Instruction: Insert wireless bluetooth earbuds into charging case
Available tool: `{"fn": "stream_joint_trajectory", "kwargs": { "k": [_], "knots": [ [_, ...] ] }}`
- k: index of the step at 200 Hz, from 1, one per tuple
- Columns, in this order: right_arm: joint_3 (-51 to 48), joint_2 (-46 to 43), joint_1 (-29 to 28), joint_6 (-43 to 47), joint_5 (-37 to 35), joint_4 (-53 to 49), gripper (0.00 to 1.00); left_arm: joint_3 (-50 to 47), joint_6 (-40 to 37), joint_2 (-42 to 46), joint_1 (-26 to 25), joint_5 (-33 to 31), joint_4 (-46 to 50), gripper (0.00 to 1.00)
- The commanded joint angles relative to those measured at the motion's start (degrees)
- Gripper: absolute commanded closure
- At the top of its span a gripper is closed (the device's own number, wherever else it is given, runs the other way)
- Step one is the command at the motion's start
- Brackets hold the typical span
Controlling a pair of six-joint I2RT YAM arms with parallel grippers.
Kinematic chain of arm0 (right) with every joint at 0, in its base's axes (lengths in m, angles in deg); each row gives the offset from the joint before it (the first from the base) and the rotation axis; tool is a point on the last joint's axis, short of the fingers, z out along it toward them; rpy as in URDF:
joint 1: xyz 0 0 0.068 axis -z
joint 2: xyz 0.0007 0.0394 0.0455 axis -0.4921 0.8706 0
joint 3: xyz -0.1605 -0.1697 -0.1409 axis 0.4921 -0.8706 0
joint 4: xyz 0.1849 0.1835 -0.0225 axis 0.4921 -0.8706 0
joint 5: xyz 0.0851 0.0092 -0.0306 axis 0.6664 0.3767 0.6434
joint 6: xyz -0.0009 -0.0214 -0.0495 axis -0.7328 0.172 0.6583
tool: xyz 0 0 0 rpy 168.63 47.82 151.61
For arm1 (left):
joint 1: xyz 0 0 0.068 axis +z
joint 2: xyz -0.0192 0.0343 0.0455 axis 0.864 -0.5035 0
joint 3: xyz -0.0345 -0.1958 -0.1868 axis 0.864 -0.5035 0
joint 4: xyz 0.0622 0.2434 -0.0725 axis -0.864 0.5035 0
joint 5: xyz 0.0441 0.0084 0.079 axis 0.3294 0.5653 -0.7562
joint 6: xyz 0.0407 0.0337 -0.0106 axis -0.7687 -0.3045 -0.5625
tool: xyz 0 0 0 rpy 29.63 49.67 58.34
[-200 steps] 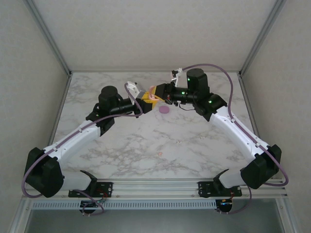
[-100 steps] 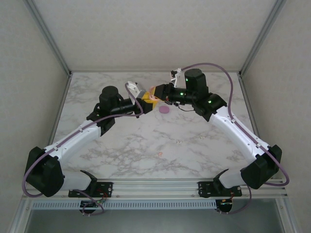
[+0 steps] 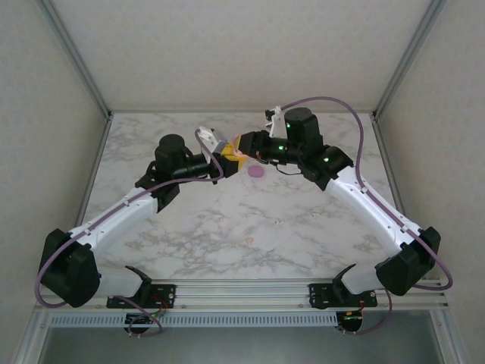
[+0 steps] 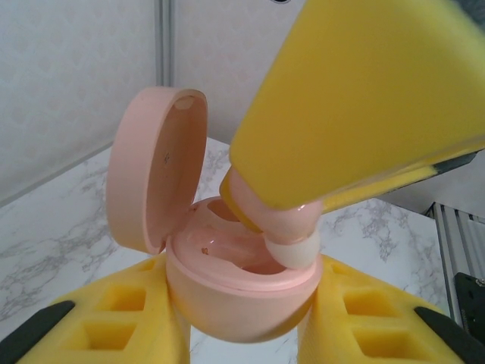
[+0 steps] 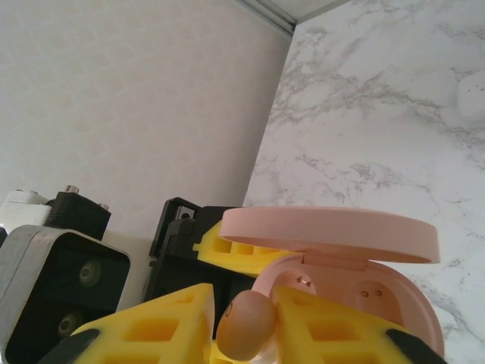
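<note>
The pink-orange earbud (image 5: 244, 327) sits pinched between the right gripper's (image 5: 242, 337) yellow fingers. Its tip is at the mouth of the open pink charging case (image 4: 242, 292), which the left gripper (image 4: 239, 322) clamps opposite. Under both grippers lies the marble surface (image 3: 227, 220), with pale walls (image 3: 242, 53) beyond.

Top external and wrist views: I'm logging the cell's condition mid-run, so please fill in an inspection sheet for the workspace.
Surface: white-grey marble table.
Job's things: pink charging case, lid open; pink earbud at its rim, over the sockets.
Clutter: purple rounded item and tiny pink piece on the table; whitish rounded item at the picture's edge.
Grippers: left gripper shut on the case; right gripper shut on the earbud.
Cables: purple cables loop along both arms.
Surroundings: pale walls, metal frame posts.
</note>
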Motion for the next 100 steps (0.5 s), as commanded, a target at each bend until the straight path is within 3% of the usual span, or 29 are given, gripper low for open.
{"fn": "stream_joint_trajectory", "kwargs": {
  "k": [1,100],
  "knots": [
    [1.17,-0.64,-0.35,1.43,-3.17,-3.24,0.73,1.97,1.01,0.23,-0.92,1.53,-4.43,0.75],
    [0.93,-0.31,-1.59,-0.07,-5.31,0.59,0.76,1.97,1.64,-0.17,-1.60,1.16,-4.77,0.75]
  ]
}}
